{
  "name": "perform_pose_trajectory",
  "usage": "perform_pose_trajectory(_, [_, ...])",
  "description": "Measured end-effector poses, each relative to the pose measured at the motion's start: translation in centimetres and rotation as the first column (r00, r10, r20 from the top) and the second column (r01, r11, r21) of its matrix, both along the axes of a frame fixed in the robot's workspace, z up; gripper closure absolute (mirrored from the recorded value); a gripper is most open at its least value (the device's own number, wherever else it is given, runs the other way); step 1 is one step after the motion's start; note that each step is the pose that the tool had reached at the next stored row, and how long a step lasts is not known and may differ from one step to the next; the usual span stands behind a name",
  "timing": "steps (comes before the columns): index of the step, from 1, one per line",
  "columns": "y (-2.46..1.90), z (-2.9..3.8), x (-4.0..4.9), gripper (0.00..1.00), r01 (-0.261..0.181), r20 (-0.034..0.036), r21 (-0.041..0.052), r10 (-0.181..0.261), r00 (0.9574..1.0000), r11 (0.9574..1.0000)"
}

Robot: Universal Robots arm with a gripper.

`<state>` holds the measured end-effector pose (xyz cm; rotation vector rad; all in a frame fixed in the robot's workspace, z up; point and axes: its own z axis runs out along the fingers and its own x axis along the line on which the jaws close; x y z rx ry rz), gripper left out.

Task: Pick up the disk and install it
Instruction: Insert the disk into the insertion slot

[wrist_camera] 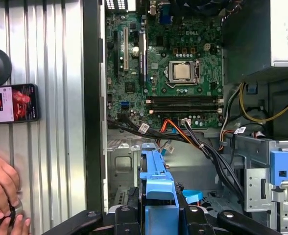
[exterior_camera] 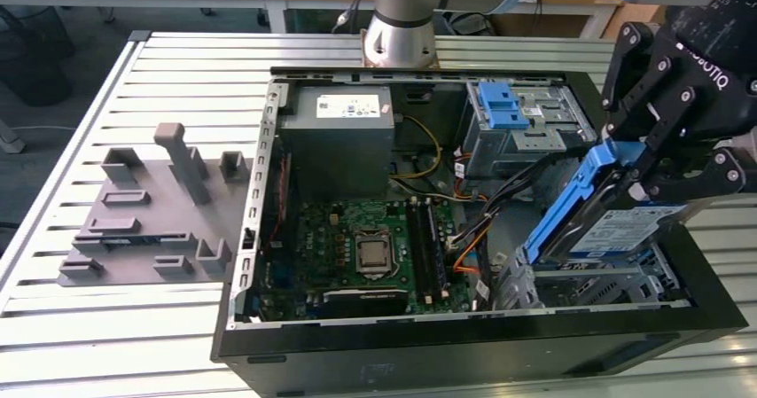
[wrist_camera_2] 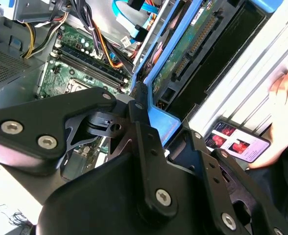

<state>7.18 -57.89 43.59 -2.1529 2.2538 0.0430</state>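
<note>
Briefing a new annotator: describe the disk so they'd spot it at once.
Find the open black computer case on the slatted table. At its corner on the exterior view's right, the gripper holds the disk tilted above the drive cage. It is flat, silver, white-and-blue labelled and blue-framed, unlike the bigger grey power supply.

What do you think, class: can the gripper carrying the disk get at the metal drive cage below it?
Probably yes: the gripper, shut on the disk, hangs just above the drive cage, whose top looks open, though cables close beside it might snag.
</note>
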Motion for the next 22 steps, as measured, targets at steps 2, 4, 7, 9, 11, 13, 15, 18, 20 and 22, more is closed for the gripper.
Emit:
perform_pose_trajectory(2, [0.0,-0.11,0.0,0.64,0.0,0.0,0.0,0.0,1.0,1.0])
perform_pose_trajectory(4, [0.0,-0.23,0.0,0.64,0.0,0.0,-0.0001,0.0,1.0,1.0])
perform_pose_trajectory(7, [0.0,-0.39,0.0,0.64,0.0,0.0,0.0,0.0,1.0,1.0])
perform_pose_trajectory(9, [0.0,-0.45,0.0,0.64,0.0,0.0,-0.0001,0.0,1.0,1.0])
perform_pose_trajectory(11, [0.0,-0.47,0.0,0.64,0.0,-0.0001,-0.0002,0.0,1.0,1.0])
perform_pose_trajectory(13, [0.0,-0.5,0.0,0.64,0.0,0.0,0.0,0.0,1.0,1.0])
perform_pose_trajectory(15, [0.0,-0.51,0.0,0.64,0.0,0.0,0.0,0.0,1.0,1.0])
perform_pose_trajectory(18, [0.0,-0.56,0.0,0.64,0.0,0.0,0.0,0.0,1.0,1.0])
perform_pose_trajectory(20, [0.0,-0.61,0.0,0.64,0.0,0.0,0.0,0.0,1.0,1.0])
perform_pose_trajectory(22, [0.0,-0.73,0.0,0.64,0.0,0.0,0.0,0.0,1.0,1.0])
